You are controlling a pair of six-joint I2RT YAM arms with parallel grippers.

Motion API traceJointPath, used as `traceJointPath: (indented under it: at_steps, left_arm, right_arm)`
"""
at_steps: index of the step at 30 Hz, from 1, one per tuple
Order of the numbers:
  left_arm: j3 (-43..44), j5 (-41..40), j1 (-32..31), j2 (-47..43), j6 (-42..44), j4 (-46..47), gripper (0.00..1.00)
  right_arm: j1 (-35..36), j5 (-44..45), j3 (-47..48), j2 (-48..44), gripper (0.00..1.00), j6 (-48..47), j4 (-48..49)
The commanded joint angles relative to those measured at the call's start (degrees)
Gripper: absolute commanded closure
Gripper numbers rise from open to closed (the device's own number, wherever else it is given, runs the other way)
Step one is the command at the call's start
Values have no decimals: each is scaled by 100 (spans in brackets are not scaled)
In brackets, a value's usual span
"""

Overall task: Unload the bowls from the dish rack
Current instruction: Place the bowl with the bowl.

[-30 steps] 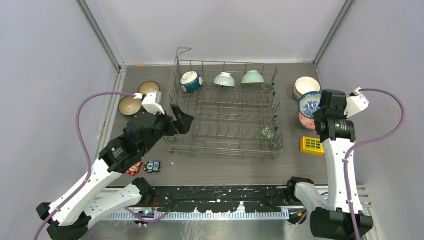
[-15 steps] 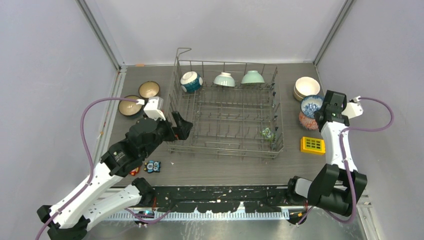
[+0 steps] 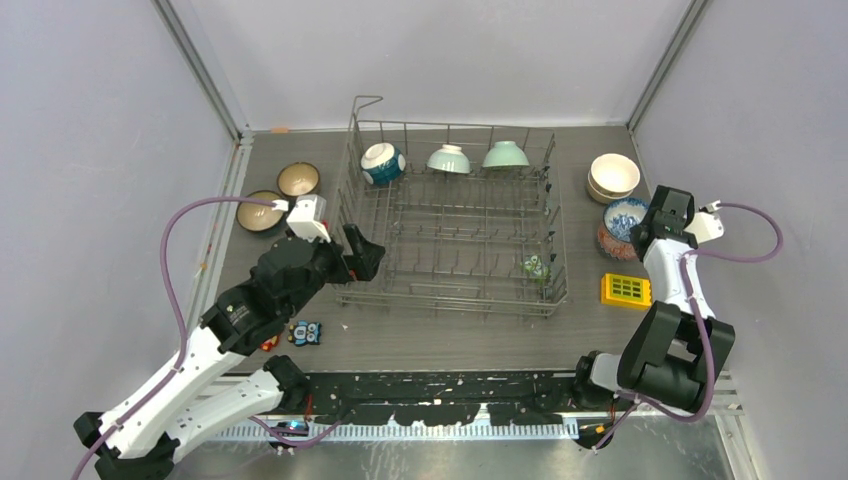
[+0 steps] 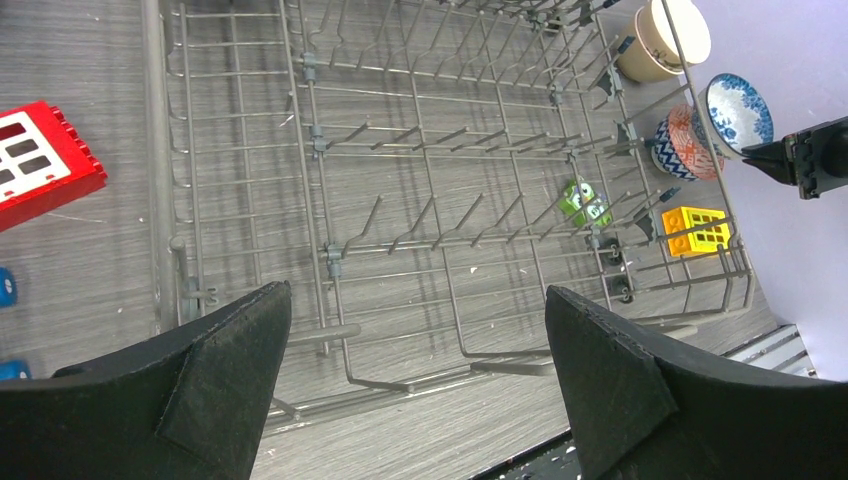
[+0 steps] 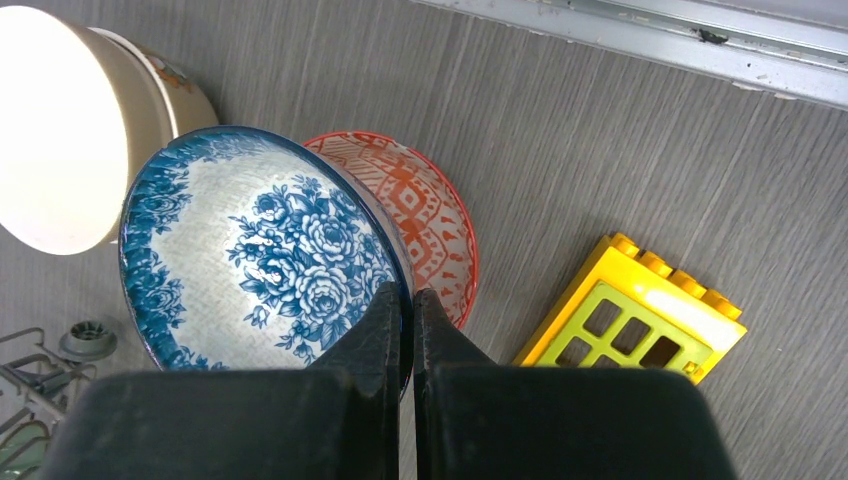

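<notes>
Right gripper (image 3: 643,226) clenched on the rim of the blue floral bowl (image 3: 622,212), in the air over the table (image 3: 430,335) to the right of the dish rack (image 3: 450,225) and apart from it. That bowl is held tilted above the red-patterned bowl (image 3: 608,244), and the cream bowl (image 3: 613,174) is just beyond. Same top view: left gripper (image 3: 362,248) at the rack's near-left corner, jaws spread, nothing between them. The rack's far row holds three bowls: blue-and-white bowl (image 3: 382,162), mint bowl (image 3: 449,158), pale green bowl (image 3: 505,154). Left of the rack, on the table, are a brown bowl (image 3: 298,179) and a second brown bowl (image 3: 262,210). A green toy (image 3: 535,266) lies inside the rack near its right end; a yellow block (image 3: 626,290) lies on the table, nearer than the red-patterned bowl. Left wrist view: left gripper (image 4: 415,295) released, fingers wide apart above the rack (image 4: 420,150). The green toy (image 4: 585,202) lies among the tines. Past the rack's end are the cream bowl (image 4: 670,35), floral bowl (image 4: 738,110) and red-patterned bowl (image 4: 680,150) — the right gripper's dark tip (image 4: 790,160) is beside them at the frame edge. Right wrist view: right gripper (image 5: 408,300) has both fingers pressed almost together on the floral bowl's (image 5: 260,250) near rim. That bowl overlaps the red-patterned bowl (image 5: 425,205). The cream bowl (image 5: 70,130) is at upper left, and the yellow block (image 5: 640,310) lies apart at right.
</notes>
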Motion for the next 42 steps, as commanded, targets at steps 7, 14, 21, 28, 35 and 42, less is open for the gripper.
traceJointPath:
  at_steps: [7, 14, 21, 28, 35, 42]
  left_arm:
    - [-163, 16, 23, -149, -147, -106, 0]
    - [-189, 31, 23, -180, -183, -116, 0]
    - [-189, 29, 23, -167, -180, -134, 0]
    - [-198, 51, 23, -140, -209, -133, 0]
    - [-215, 22, 23, -160, -209, -158, 0]
    - [-216, 32, 23, -140, -227, -161, 0]
  right_arm:
    - [-29, -11, -25, 105, 99, 82, 637]
    - [-29, -12, -145, 164, 99, 29, 690]
    - [-29, -67, -229, 241, 99, 35, 713]
    - [-29, -23, -239, 307, 99, 7, 704]
    - [-40, -43, -245, 452, 99, -27, 724]
    - [-55, -62, -202, 507, 99, -42, 704]
